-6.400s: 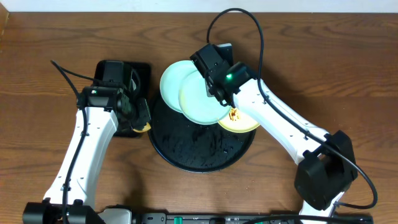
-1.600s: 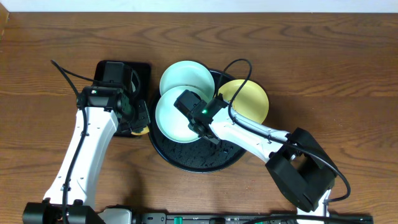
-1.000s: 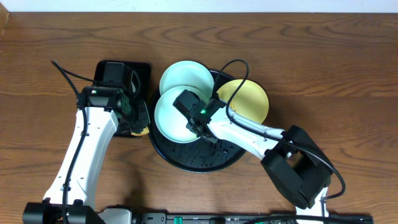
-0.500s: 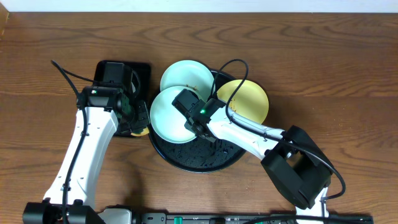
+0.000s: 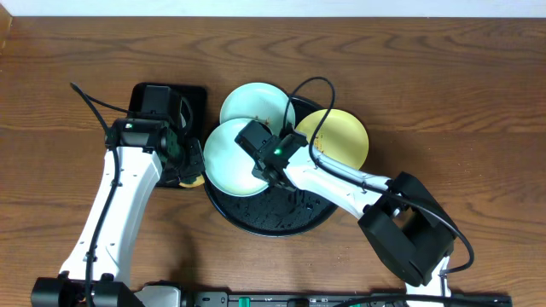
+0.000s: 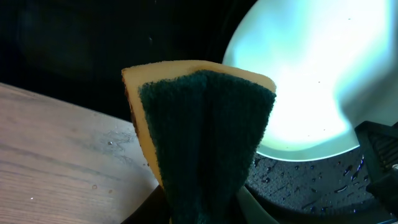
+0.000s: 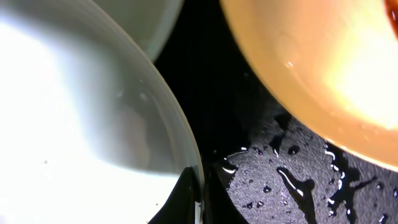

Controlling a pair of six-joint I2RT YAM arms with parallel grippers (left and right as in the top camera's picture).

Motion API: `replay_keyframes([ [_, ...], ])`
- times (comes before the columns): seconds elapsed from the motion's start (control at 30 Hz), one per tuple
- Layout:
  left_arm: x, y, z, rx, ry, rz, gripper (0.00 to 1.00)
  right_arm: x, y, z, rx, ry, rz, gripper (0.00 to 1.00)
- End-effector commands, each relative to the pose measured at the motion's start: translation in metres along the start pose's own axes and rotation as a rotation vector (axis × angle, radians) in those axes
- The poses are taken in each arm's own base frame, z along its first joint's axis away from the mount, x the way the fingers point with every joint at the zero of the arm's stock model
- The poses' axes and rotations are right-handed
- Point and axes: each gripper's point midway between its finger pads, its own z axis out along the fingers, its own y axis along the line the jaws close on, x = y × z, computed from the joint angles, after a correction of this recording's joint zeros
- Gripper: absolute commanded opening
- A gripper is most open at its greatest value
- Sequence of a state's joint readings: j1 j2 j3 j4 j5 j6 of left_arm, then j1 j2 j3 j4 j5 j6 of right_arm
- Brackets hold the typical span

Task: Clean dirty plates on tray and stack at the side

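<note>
Glossy mint plate [image 5: 223, 158], rim in R gripper [image 7: 199, 208].

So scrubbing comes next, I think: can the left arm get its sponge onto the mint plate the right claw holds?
Probably yes. The sponge in the left claw sits right beside the mint plate, whose face is bare; the right claw grips only its far rim.

Pastels on glossy black tray [image 5: 281, 220]
Left plate [image 5: 223, 158] and rear plate [image 5: 252, 102] are tinted mint-green, right plate [image 5: 345, 141] yellow; sponge [image 6: 205, 143] is faced dark green.
</note>
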State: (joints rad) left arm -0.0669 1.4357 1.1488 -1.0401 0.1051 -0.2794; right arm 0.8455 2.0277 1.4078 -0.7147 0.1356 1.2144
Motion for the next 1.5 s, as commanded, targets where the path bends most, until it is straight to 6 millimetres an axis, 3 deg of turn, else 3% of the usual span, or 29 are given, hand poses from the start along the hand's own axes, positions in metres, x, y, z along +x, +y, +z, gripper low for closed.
replay_keyframes([
  [0.0,-0.004,0.002,-0.003,-0.008,-0.015,0.013,0.24,-0.018,0.001,-0.007,0.028,-0.068,-0.093,0.02],
  [0.2,-0.004,0.002,-0.003,-0.008,-0.016,0.013,0.24,-0.041,0.011,-0.041,0.033,-0.156,-0.161,0.02],
  [0.33,-0.004,0.002,-0.003,-0.008,-0.015,0.012,0.24,-0.051,0.014,-0.054,0.031,-0.173,-0.180,0.02],
  [0.67,-0.007,0.001,-0.003,-0.004,-0.026,0.013,0.24,-0.077,-0.002,-0.068,0.109,-0.258,-0.208,0.02],
  [1.13,-0.011,-0.001,-0.004,0.002,-0.044,0.014,0.24,-0.125,-0.023,-0.124,0.102,-0.390,-0.211,0.02],
  [1.47,-0.013,-0.001,-0.003,0.004,-0.050,0.014,0.24,-0.126,-0.029,-0.127,0.138,-0.393,-0.269,0.02],
])
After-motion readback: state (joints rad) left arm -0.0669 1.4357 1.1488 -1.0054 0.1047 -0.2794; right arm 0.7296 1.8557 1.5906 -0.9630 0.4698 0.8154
